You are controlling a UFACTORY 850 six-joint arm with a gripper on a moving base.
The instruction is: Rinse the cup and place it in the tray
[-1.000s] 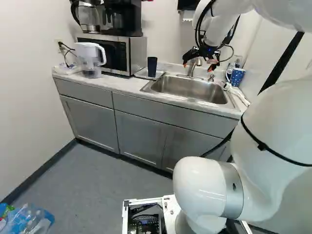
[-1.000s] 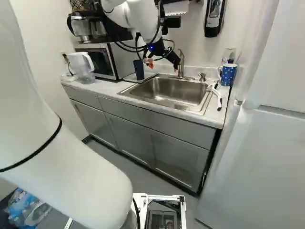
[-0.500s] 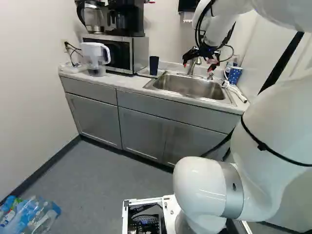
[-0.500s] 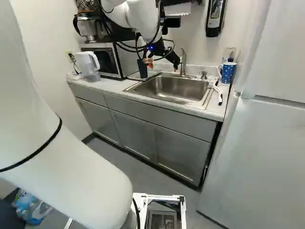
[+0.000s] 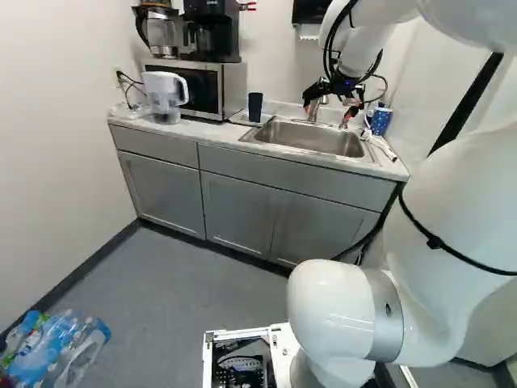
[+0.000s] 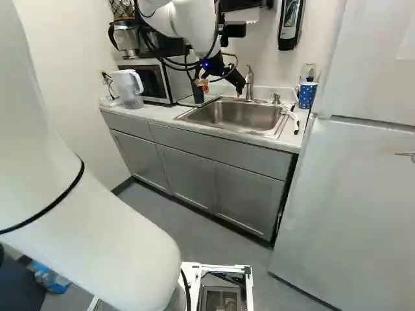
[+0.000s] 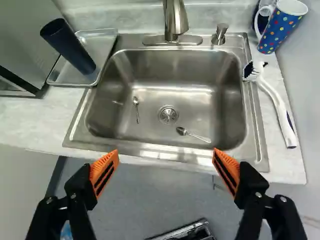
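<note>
Over the sink's front part my gripper (image 5: 329,111) hangs in the left base view. In the wrist view the gripper (image 7: 166,151) is open wide, its orange-padded fingers apart with nothing between them. A dark blue cup (image 7: 71,49) stands upright on the shallow metal tray (image 7: 103,44), beside the steel sink (image 7: 200,97). A blue mug with coloured dots (image 7: 281,26) is on the counter at the sink's other side, behind the brush. Both stand apart from the gripper.
A faucet (image 7: 174,20) and soap pump (image 7: 220,34) rise behind the basin, where two spoons lie. A white-handled brush (image 7: 277,102) lies beside it. Pitcher (image 5: 165,95) and microwave (image 5: 198,87) stand past the tray; a fridge (image 6: 356,194) flanks the counter. Bottles (image 5: 56,347) lie on the floor.
The base has moved back from the counter, so the cabinets and sink look smaller and farther off. The arm keeps its pose against its lowest joint, and the gripper has stayed open.
</note>
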